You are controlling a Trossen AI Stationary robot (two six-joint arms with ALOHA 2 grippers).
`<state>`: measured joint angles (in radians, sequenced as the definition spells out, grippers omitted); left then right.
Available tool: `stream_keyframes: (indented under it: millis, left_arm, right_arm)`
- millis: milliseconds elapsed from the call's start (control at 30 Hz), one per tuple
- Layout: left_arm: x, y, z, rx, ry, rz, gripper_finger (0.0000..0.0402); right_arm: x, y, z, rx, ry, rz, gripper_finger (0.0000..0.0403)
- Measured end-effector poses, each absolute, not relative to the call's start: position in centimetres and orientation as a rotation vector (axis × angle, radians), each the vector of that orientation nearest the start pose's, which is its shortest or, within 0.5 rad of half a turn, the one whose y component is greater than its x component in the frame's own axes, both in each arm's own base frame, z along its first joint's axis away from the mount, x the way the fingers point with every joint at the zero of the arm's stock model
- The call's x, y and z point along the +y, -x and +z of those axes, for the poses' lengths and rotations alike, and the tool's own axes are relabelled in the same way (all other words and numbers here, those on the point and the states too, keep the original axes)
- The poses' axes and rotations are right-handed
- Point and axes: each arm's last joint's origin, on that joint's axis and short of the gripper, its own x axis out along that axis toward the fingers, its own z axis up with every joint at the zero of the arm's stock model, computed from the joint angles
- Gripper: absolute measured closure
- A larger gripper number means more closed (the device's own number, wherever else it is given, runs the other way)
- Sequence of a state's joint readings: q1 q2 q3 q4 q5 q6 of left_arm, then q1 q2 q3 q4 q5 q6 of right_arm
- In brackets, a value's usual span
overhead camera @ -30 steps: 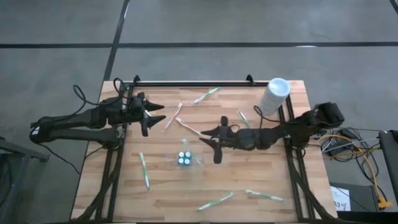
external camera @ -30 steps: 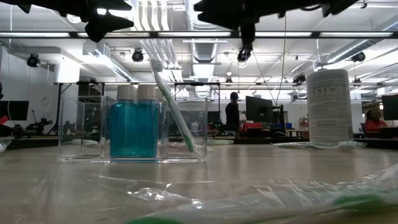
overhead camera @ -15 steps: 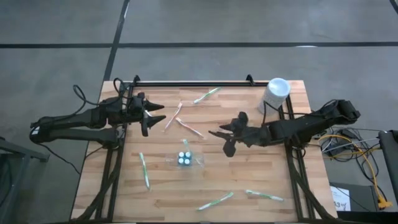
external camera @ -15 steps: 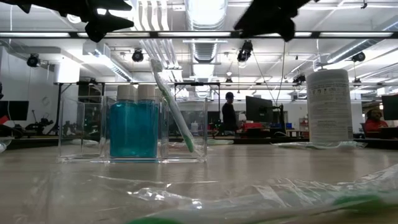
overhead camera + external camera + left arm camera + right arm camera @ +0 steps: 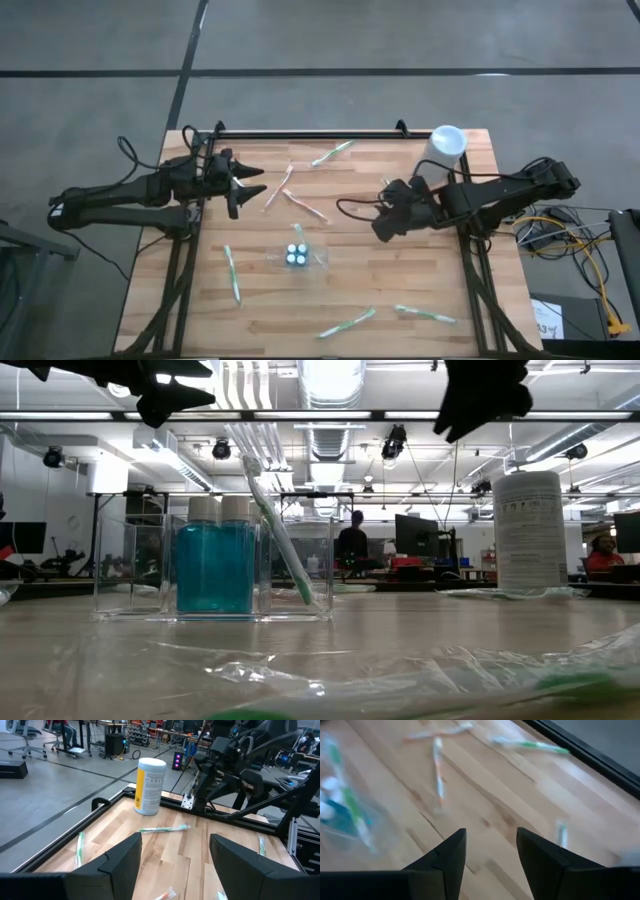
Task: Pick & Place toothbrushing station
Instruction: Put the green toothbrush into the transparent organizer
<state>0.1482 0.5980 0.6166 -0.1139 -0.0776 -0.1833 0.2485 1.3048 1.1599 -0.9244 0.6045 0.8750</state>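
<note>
A clear organizer holding blue bottles stands mid-table. One toothbrush leans inside it, lower end down in a compartment. Wrapped toothbrushes lie flat around it, such as a green one on the left and an orange one. My right gripper hangs open above the table to the organizer's right, nothing between its fingers. My left gripper waits open and level near the left edge.
A white canister stands at the far right corner. More wrapped toothbrushes lie near the front edge and the far rail. Crinkled plastic wrap lies close to the low camera. A person stands in the room behind.
My right gripper has drawn back from beside the organizer toward the table's right edge, sinking a little and turning at the wrist as it went. The toothbrush in the organizer has stayed where it leans.
</note>
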Motion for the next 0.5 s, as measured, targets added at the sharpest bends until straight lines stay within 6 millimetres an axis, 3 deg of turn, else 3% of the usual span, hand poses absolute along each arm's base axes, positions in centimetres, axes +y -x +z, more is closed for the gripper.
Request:
stream_keyframes:
  millis: [300, 500]
  left_arm:
    - [2.3, -14.0, 30.7, 0.075, 0.186, 0.233, 0.0162]
    - [2.3, -14.0, 30.7, 0.075, 0.186, 0.233, 0.0162]
  right_arm:
    - [4.2, -21.9, 29.4, 0.970, -0.429, -0.769, 0.0231]
    - [4.0, -20.8, 28.9, 1.027, -0.436, -0.780, 0.0231]
